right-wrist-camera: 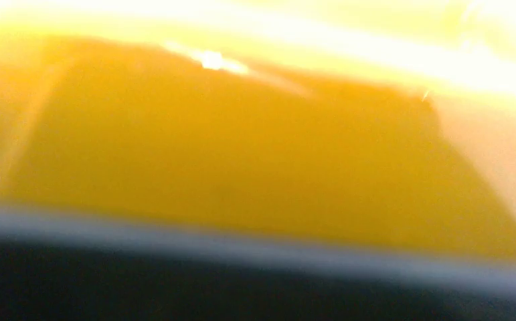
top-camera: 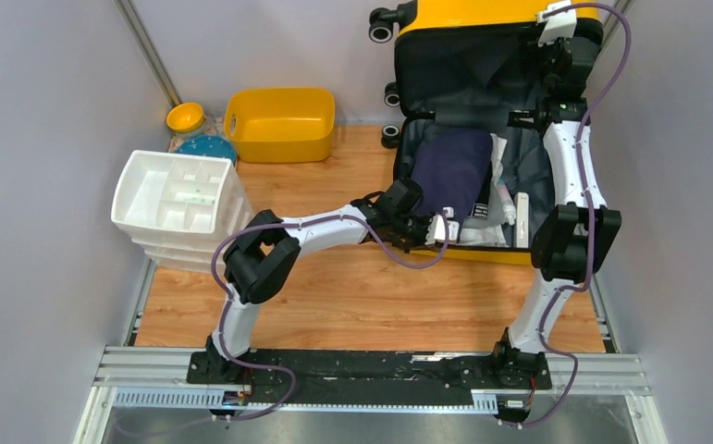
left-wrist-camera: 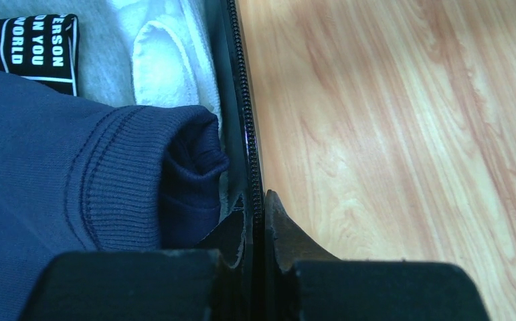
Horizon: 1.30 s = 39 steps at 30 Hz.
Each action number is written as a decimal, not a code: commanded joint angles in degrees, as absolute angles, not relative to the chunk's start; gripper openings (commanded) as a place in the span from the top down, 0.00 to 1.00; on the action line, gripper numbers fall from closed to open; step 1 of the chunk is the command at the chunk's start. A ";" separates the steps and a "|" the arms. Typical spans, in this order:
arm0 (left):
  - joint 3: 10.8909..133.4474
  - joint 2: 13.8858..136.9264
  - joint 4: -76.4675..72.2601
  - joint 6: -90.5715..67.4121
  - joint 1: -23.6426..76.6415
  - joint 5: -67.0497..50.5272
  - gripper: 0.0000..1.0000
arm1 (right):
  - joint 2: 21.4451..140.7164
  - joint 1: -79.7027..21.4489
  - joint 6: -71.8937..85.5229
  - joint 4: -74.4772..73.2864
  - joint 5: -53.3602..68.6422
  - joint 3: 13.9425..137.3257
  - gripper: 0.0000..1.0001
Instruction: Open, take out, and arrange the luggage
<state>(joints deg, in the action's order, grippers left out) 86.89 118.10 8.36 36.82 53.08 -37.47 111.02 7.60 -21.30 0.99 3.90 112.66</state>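
L to R: white organiser (top-camera: 129, 199) and yellow tub (top-camera: 283, 143) sit far left, no clothes visible in either. Left hand (left-wrist-camera: 258, 200) is clamped shut on the black zipper rim at the near-left corner of the luggage (top-camera: 482, 14). The luggage lies on the surface (top-camera: 362, 296) at far right, lid upright at back, base flat. Navy garment (top-camera: 449, 171) and white items (top-camera: 510, 199) are inside. Right hand (top-camera: 556, 23) is at the lid's top edge; its cam is a yellow blur, so can't tell open or gripping. Judgement: opening still under way; take-out and arranging not yet begun.
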 commanded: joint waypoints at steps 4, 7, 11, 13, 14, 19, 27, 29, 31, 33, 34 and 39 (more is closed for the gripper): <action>83.67 112.15 21.53 42.36 59.15 -49.22 1.00 | 117.77 8.00 -22.68 0.80 -1.83 124.69 0.27; 83.85 111.71 21.18 41.93 60.73 -48.61 1.00 | 119.44 8.17 -21.62 0.18 -1.58 128.22 0.23; 83.50 111.88 19.08 39.48 61.87 -47.64 1.00 | 119.53 8.44 -21.36 -2.11 0.95 129.90 0.18; 82.97 111.71 16.71 38.32 61.87 -46.50 0.89 | 118.57 8.53 -21.53 -3.33 2.28 129.38 0.15; 81.92 111.19 16.00 37.89 61.87 -44.49 0.85 | 117.87 8.53 -21.53 -3.25 2.55 127.37 0.14; 79.28 107.76 9.06 32.97 60.30 -38.06 0.32 | 109.96 8.70 -22.76 -6.66 8.25 118.93 0.15; 75.60 95.29 -1.56 10.66 53.62 -29.55 0.19 | 100.47 13.18 -20.83 -28.45 12.74 112.68 0.22; 71.56 90.45 -4.38 0.60 50.65 -24.09 0.19 | 98.54 15.02 -23.10 -35.92 13.80 111.37 0.25; 67.26 86.33 -5.01 -5.60 48.00 -21.03 0.19 | 97.21 15.73 -24.86 -43.02 15.72 108.74 0.27; 64.44 84.12 -4.66 -10.71 45.01 -17.16 0.18 | 95.10 15.82 -26.10 -47.26 18.52 106.45 0.32; 61.38 82.63 -5.09 -12.29 44.04 -14.18 0.18 | 94.49 15.65 -25.93 -50.68 19.50 103.83 0.33; 58.97 84.02 -6.24 -21.17 37.98 -7.83 0.17 | 90.00 12.04 -20.57 -47.38 14.27 93.18 0.36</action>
<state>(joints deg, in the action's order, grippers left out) 60.73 81.36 -5.65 -9.08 40.75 -15.33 92.79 15.27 -23.35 -44.18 16.05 99.92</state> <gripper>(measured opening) 0.827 0.647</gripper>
